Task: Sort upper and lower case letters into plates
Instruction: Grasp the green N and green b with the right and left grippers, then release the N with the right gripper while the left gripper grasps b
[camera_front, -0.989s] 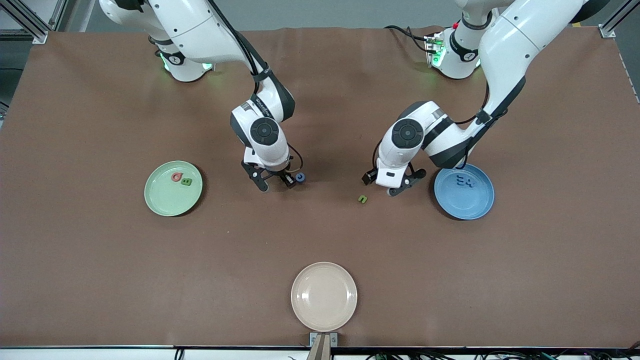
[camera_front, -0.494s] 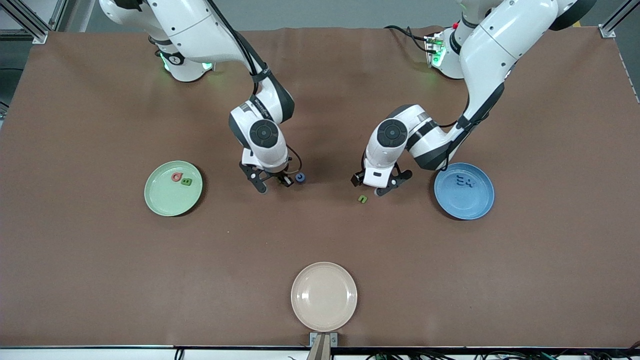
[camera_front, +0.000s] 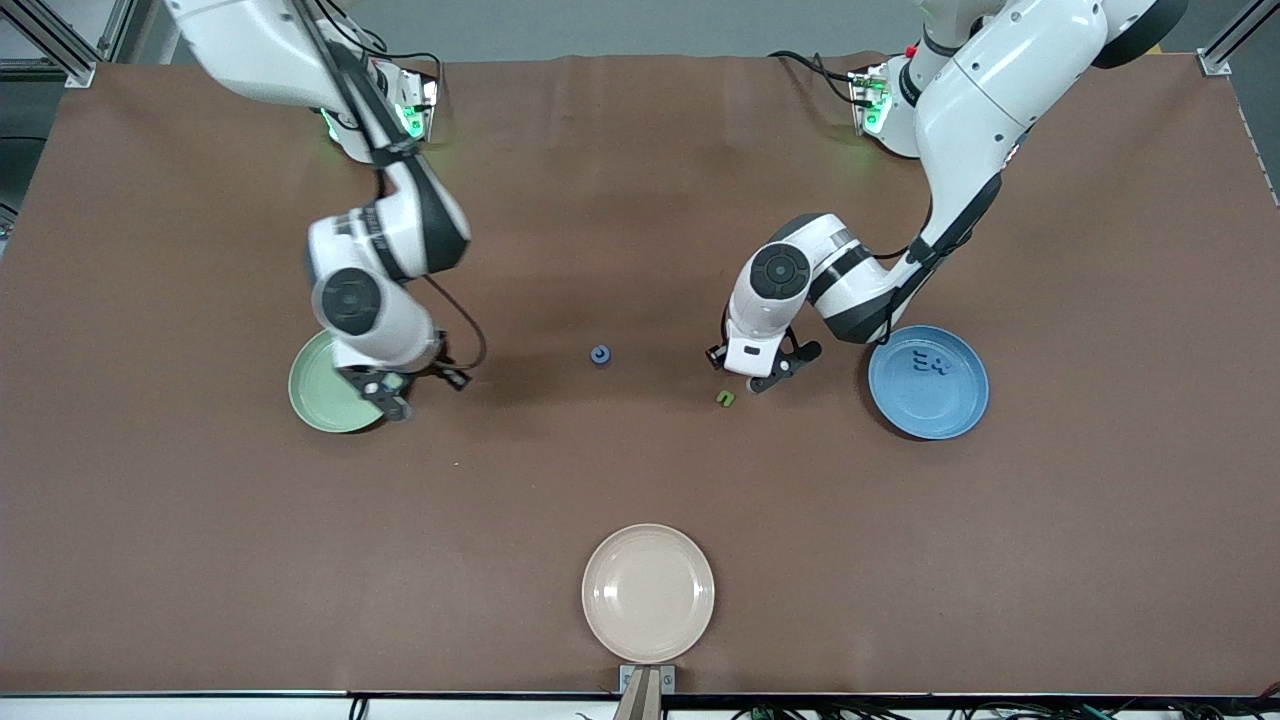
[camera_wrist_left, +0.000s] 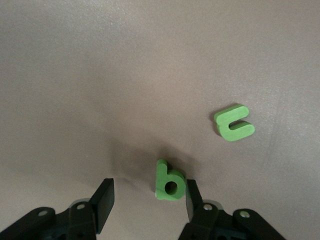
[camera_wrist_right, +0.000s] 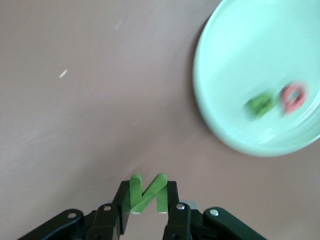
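Since the earlier frame the right arm is swinging away from the middle of the desk (camera_front: 640, 200), and the right gripper (camera_front: 392, 400) is now hanging over the edge of the mint green plate (camera_front: 315, 390), which is lying toward the right arm's end of the desk. The left gripper (camera_front: 783, 368) is sitting low over the desk beside the blue plate (camera_front: 930, 410), which is carrying dark blue letters (camera_front: 930, 365) toward the left arm's end. A small blue letter (camera_front: 600, 355) is lying between the two grippers, a curved green letter (camera_front: 725, 398) is lying just beside the left gripper, and a cream plate (camera_front: 648, 592) is resting nearest the front camera. In the left wrist view the left gripper (camera_wrist_left: 149, 192) is keeping its jaws spread around a green b (camera_wrist_left: 170, 182); one jaw is touching the b and the other is standing apart, with the curved green letter (camera_wrist_left: 234, 123) near. In the right wrist view the right gripper (camera_wrist_right: 148, 200) is pinching a green N (camera_wrist_right: 147, 192) in its jaws over bare desk just beside the mint green plate (camera_wrist_right: 250, 60), which is holding a blurred green letter (camera_wrist_right: 260, 105) and a red letter (camera_wrist_right: 292, 96).
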